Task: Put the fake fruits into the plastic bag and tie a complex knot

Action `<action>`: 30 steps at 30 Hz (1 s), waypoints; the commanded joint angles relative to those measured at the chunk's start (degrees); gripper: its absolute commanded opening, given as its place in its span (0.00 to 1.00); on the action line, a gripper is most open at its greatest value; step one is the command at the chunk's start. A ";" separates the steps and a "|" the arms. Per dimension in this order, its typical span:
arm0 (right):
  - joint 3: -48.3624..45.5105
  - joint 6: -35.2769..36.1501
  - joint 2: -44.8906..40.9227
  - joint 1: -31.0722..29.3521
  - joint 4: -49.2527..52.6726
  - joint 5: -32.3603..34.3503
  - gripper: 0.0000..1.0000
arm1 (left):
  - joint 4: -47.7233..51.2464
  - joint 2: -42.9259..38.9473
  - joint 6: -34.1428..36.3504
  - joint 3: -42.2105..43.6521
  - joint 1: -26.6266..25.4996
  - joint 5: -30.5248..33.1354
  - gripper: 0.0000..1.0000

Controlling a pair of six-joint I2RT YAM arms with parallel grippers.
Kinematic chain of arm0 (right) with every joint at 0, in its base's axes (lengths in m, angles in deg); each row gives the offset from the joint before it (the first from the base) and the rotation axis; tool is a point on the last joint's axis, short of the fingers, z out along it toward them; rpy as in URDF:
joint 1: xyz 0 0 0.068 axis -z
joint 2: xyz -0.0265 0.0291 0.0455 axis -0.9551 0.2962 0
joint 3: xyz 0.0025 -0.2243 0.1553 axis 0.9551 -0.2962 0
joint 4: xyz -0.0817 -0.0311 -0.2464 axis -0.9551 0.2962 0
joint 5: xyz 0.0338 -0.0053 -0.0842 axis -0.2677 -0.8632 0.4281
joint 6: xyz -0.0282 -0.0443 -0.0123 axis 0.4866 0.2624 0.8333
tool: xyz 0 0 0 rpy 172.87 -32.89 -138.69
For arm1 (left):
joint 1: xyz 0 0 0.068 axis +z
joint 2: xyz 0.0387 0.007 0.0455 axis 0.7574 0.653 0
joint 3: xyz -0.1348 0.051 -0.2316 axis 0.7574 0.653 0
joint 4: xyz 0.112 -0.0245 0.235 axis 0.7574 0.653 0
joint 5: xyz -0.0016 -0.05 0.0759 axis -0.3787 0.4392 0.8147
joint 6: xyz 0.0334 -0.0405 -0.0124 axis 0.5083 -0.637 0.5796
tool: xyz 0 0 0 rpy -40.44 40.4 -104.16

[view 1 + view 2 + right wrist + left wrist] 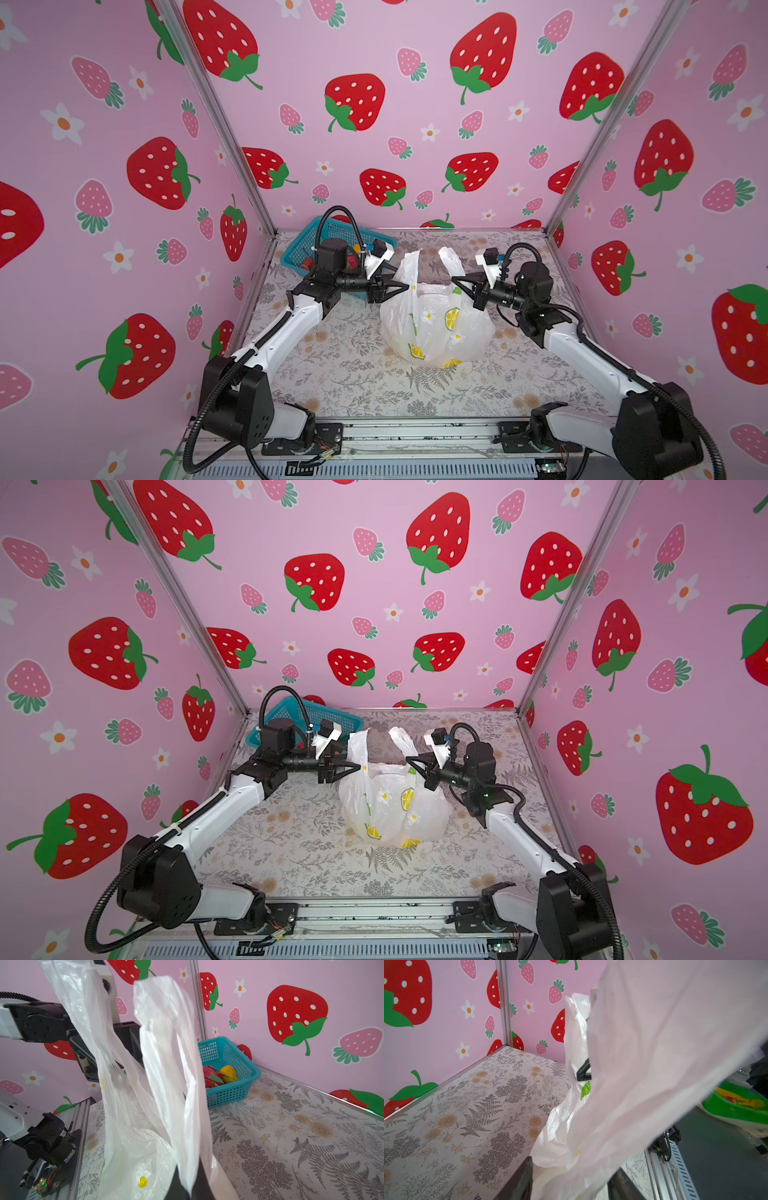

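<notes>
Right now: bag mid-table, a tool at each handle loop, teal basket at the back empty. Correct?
Not empty: the right wrist view shows the teal basket holding fruits, pink-red and yellow. The rest stands: bag mid-table, left tool and right tool at its handle loops.

The plastic bag is thin, crinkly, translucent white film with a faint sheen. The basket is teal plastic mesh, holding glossy fake fruits. The desk has a matt, printed fern-pattern covering.
</notes>
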 commanded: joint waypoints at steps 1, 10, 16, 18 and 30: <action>1.80 0.48 0.69 0.47 -0.53 -0.10 0.00 | -1.61 0.46 1.02 -2.49 -0.98 -3.21 0.51; 1.43 -0.66 0.53 0.47 -1.09 0.47 0.00 | -1.65 -1.37 2.18 -0.65 -2.25 -1.39 0.55; 0.96 -0.84 0.33 0.47 -1.19 0.69 0.00 | -3.40 -3.81 2.09 1.90 -3.73 0.27 0.65; 0.88 -0.92 0.38 0.46 -1.36 0.68 0.00 | -3.76 -4.19 2.49 2.56 -4.49 2.18 0.64; 0.93 -2.05 -0.08 0.52 -1.47 1.03 0.00 | -2.81 -5.43 5.99 3.42 -5.55 7.43 0.18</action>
